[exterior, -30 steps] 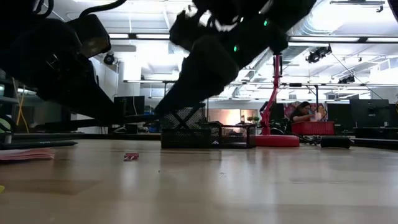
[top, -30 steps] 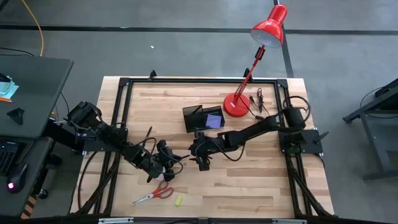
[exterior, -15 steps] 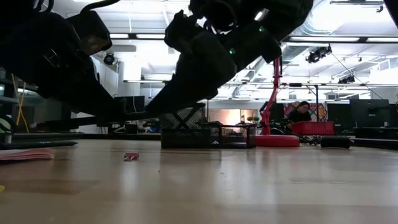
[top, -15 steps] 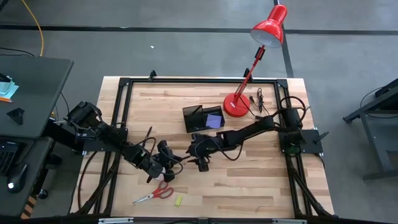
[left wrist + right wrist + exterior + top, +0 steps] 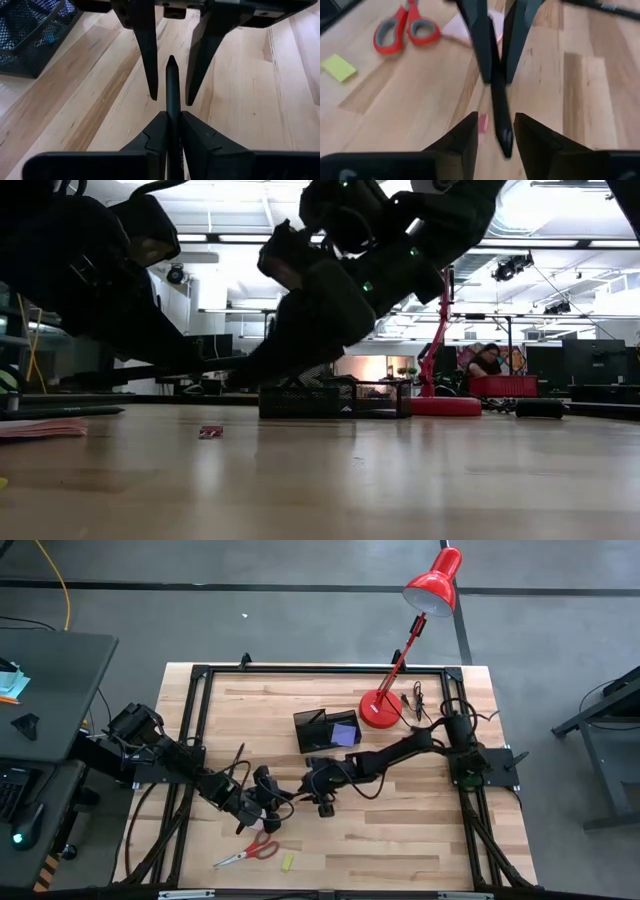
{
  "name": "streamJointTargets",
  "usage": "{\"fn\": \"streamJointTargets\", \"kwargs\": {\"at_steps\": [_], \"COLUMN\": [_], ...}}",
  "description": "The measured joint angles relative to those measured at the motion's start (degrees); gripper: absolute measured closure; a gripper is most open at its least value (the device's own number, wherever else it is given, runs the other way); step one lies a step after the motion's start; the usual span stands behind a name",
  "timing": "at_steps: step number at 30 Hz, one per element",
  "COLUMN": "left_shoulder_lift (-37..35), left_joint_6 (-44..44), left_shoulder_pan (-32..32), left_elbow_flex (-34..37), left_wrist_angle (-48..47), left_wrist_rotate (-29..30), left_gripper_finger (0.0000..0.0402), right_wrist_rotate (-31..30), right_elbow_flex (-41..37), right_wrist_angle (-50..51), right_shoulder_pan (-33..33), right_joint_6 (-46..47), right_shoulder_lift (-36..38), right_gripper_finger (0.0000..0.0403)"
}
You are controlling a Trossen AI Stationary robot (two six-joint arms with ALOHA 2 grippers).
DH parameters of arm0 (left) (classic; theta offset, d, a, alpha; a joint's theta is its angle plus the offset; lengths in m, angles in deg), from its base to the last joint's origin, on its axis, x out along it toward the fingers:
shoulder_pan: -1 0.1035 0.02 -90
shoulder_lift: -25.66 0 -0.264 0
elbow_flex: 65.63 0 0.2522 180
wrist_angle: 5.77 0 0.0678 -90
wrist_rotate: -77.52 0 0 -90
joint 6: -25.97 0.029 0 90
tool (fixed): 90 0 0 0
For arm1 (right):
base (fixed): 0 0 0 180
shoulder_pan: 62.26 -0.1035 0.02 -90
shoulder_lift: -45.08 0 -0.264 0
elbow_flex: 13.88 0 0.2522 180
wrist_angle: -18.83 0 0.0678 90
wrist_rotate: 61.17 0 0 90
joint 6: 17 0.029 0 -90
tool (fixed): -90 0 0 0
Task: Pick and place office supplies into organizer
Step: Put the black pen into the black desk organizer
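Two hands meet mid-table over one pen (image 5: 172, 95); the left hand (image 5: 172, 131) is clenched on its barrel, offering the tip; the right hand (image 5: 494, 134), fingers parted, straddles it, apparently for a handover towards the organizer (image 5: 325, 729) just behind; scissors (image 5: 250, 850) lie near the front edge.

Grey floor (image 5: 300, 620); dark desk (image 5: 45, 680); ceiling lights (image 5: 235, 238)

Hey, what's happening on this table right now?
It looks like a hand-over. The left tool is shut on a slim black pen, holding it out in mid-table. The right tool faces it, its fingers either side of the pen's far end but not yet visibly clamped. The black mesh organizer sits behind, by the red desk lamp; the red-handled scissors lie loose.
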Motion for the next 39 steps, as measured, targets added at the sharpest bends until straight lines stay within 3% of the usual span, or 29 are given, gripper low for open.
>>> {"fn": "streamJointTargets", "kwargs": {"at_steps": [5, 10, 17, 21, 24, 33, 39], "left_shoulder_lift": [0.0, 0.0, 0.0, 0.0, 0.0, 0.02, -0.55], "left_joint_6": [0.09, 0.25, 0.2, 0.15, -0.12, -0.15, 2.84], "left_shoulder_pan": [0.0, -0.02, -0.04, -0.04, -0.04, -0.49, -5.17], "left_elbow_flex": [0.0, 0.0, 0.0, 0.0, -0.01, 0.0, 0.04], "left_wrist_angle": [-0.02, 0.02, 0.07, 0.07, -0.32, -1.28, 2.17], "left_wrist_rotate": [-0.28, -0.34, -0.52, -0.49, 0.45, 0.02, 7.92], "left_gripper_finger": [0.0389, 0.0373, 0.038, 0.0386, 0.0356, 0.021, 0.0173], "right_wrist_rotate": [1.95, 2.28, 2.42, 2.86, 2.26, 1.26, -3.22], "right_elbow_flex": [0.0, 0.0, 0.0, 0.0, 0.01, -0.2, -0.2], "right_wrist_angle": [-1.91, -1.55, -1.61, -1.49, -0.75, 2.22, 0.44], "right_shoulder_pan": [0.0, 0.02, 0.04, 0.07, 0.07, -0.42, -2.72], "right_joint_6": [0.52, 0.68, 0.39, 0.91, 1.88, 3.44, 2.26], "right_shoulder_lift": [0.0, 0.0, 0.0, 0.0, 0.07, 0.09, 0.09], "right_gripper_finger": [0.0312, 0.0323, 0.0387, 0.0378, 0.0377, 0.0386, 0.0386]}}
